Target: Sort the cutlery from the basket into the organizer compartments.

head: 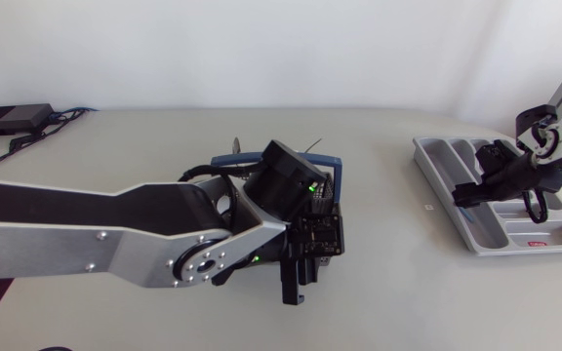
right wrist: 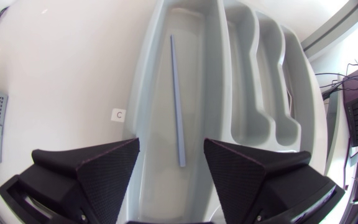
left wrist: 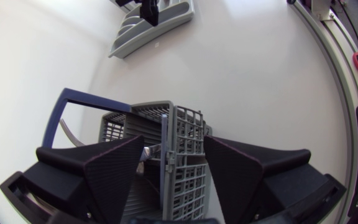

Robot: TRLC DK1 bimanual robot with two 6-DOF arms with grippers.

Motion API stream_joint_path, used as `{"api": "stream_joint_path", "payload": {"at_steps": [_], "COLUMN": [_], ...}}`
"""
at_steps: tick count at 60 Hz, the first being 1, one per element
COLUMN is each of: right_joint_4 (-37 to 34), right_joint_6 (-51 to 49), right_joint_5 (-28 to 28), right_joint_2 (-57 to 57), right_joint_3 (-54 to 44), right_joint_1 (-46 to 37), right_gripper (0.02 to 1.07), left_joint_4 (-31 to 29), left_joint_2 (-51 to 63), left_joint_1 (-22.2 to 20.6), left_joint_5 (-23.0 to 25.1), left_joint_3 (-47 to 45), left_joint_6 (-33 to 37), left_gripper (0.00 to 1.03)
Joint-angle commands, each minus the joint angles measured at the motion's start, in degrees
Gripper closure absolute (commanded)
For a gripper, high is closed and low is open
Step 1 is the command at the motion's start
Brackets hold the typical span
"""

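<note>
- Where the left arm ends near the middle of the table (head: 388, 292), the left gripper (left wrist: 174, 148) hangs right over the basket (left wrist: 188, 130). Its fingers are spread wide and hold nothing.
- That basket is grey mesh with a dark blue handle (left wrist: 86, 98), and its inner divider wall stands up between the two fingers.
- A metal piece of cutlery (left wrist: 149, 151) shows inside the basket, close to one finger; I cannot tell what kind it is.
- Over at the table's right side the grey organizer (right wrist: 143, 87) lies well apart from the basket.
- Above it sits the right gripper (right wrist: 169, 148), fingers wide apart and empty.
- A thin blue-grey stick (right wrist: 177, 99) lies lengthwise in the organizer's long side compartment, just ahead of that gripper.
- A small white tag (right wrist: 119, 114) rests on the table just beside the organizer.
</note>
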Motion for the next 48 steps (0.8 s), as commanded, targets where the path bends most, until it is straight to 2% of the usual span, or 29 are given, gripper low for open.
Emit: {"api": "stream_joint_path", "payload": {"at_steps": [1, 5, 14, 22, 39, 48], "right_joint_4": [0.2, 0.2, -0.3, -1.6, -3.4, -3.5], "right_joint_6": [-1.6, -2.2, -2.6, -3.0, -3.3, -3.5], "right_joint_5": [-0.3, -0.4, -1.0, -1.5, -3.1, -3.4], "right_joint_2": [-4.4, -8.1, -15.9, -20.9, -25.4, -28.1], "right_joint_3": [-3.8, -5.9, -10.2, -13.0, -15.2, -16.9], "right_joint_1": [0.3, 0.3, 0.5, 1.3, 1.5, 2.8], "right_gripper": [0.2, 0.2, 0.2, 0.2, 0.2, 0.2], "left_joint_4": [0.5, 0.9, 1.7, 2.1, 2.8, 3.5], "left_joint_2": [2.0, 2.3, 3.1, 3.8, 4.5, 4.5], "left_joint_1": [-0.4, -0.4, -0.7, -0.6, -0.7, -0.6], "left_joint_5": [-0.4, -0.4, -0.4, -0.4, -0.4, -0.4], "left_joint_3": [1.5, 2.1, 3.0, 3.6, 3.6, 3.3], "left_joint_6": [1.6, 1.6, 1.6, 1.3, 1.4, 1.3], "left_gripper": [0.48, 0.49, 0.61, 0.63, 0.79, 0.83]}}
